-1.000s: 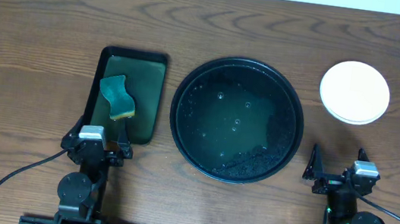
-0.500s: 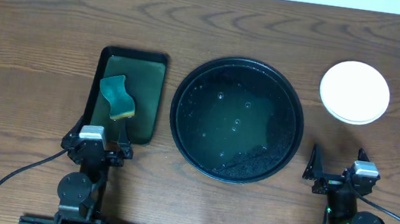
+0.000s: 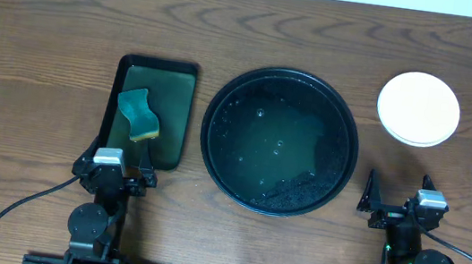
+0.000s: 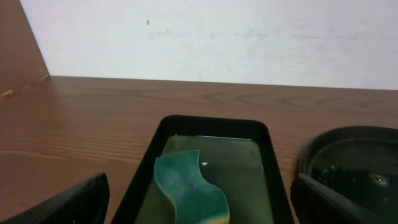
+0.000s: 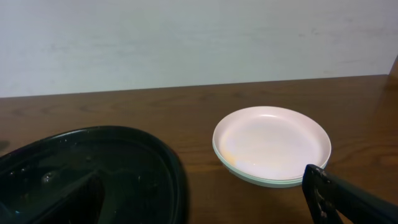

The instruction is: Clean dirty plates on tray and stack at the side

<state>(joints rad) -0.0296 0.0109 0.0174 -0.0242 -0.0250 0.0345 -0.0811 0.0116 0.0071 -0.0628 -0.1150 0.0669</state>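
Both arms parked at near edge of table [image 3: 39, 45]. L gripper [image 3: 119, 159] jaws spread wide, nothing between them; it sits at the near end of the small rect tray [image 3: 182, 98], whether touching it or not can't tell from overhead. In L wrist cam its fingers [image 4: 68, 204] show only at the bottom corners, far apart, w/ the rect tray between them. R gripper [image 3: 398, 195] likewise fully spread, nothing held, over bare wood btwn the big round tray [image 3: 221, 103] and the plates [image 3: 418, 109], touching neither. Plates are off the round tray: stacked on the table at far right, well apart from its rim. R wrist cam shows the top plate white and glossy, w/ a pale mint edge peeking out underneath, so at least 2 layers; exact count not readable. Stack looks level, rims aligned. Round tray sits mid-table, black, raised rim, surface wet w/ droplets and a speckled patch toward the near side. Sponge [image 3: 138, 114], teal w/ a yellow underside, wavy outline, lies inside the rect tray on its green floor, toward the L-near part.
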